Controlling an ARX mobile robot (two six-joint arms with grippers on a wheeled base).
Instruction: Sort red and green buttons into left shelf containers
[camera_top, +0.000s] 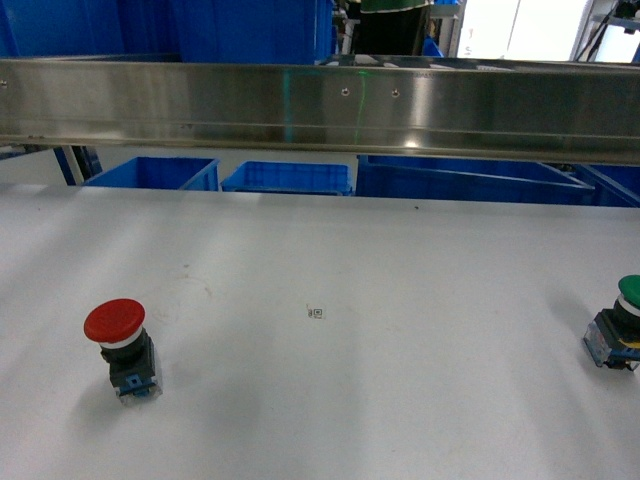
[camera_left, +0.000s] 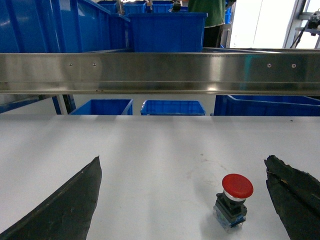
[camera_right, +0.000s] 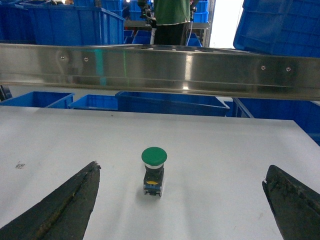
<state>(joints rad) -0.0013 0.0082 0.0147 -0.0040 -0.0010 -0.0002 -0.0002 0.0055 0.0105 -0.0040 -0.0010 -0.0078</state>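
The red button (camera_top: 115, 335) stands on the white table at the front left. In the left wrist view the red button (camera_left: 233, 199) is ahead of my left gripper (camera_left: 182, 161), nearer its right finger; the jaws stand wide open and hold nothing. The green button (camera_top: 620, 322) stands at the table's right edge. The green button (camera_right: 154, 169) is ahead of my right gripper (camera_right: 182, 166), left of centre, and that gripper is open and empty too. Large blue shelf containers (camera_top: 100, 28) stand above the steel rail at the far left. Neither gripper shows in the head view.
A wide steel rail (camera_top: 320, 105) crosses the far side of the table at shelf height. Below it, beyond the table edge, sit lower blue tubs (camera_top: 155, 173). A tiny square marker (camera_top: 317, 313) lies mid-table. A person in green (camera_right: 171, 12) stands behind the shelf.
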